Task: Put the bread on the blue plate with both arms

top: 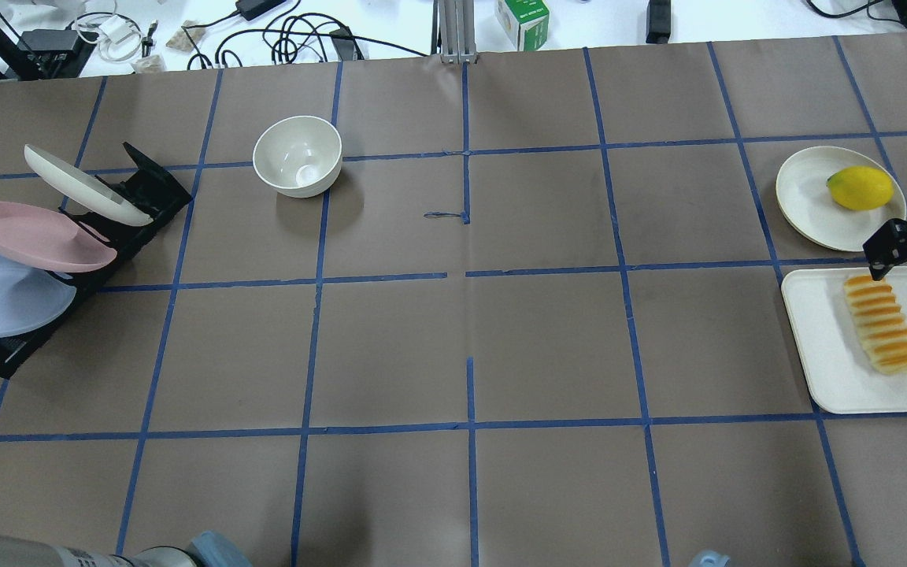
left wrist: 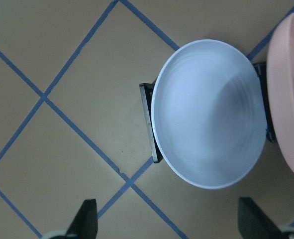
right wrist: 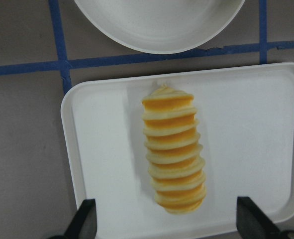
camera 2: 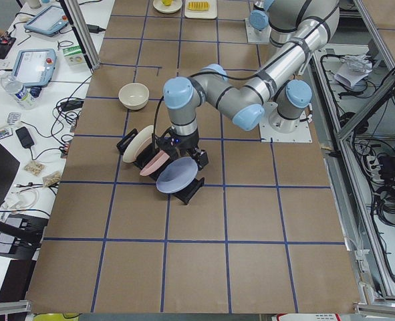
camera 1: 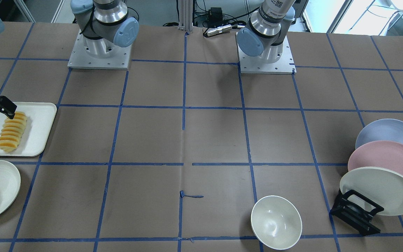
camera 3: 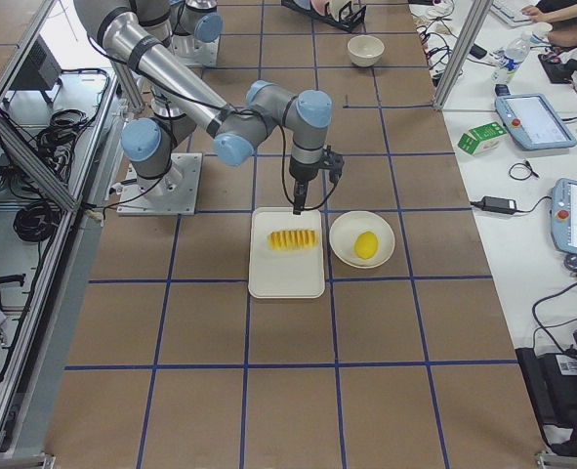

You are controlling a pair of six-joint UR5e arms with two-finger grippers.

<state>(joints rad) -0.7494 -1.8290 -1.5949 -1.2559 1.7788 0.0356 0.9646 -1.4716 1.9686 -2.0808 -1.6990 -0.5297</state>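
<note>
The bread (right wrist: 172, 154) lies crosswise on a white tray (right wrist: 107, 149); it also shows in the overhead view (top: 882, 323). My right gripper (right wrist: 167, 226) hangs open above the bread's end, and one black finger (top: 890, 248) is over the tray's far edge. The blue plate (left wrist: 206, 114) leans in the end slot of a black rack (top: 146, 189); it also shows in the overhead view (top: 5, 295). My left gripper (left wrist: 169, 224) is open and empty just above the blue plate, with both fingertips (left wrist: 87, 219) apart at the frame's bottom.
A pink plate (top: 32, 236) and a cream plate (top: 83, 185) stand in the same rack beside the blue one. A white bowl (top: 298, 155) sits mid-table. A cream plate (top: 808, 197) with a lemon (top: 860, 187) lies next to the tray.
</note>
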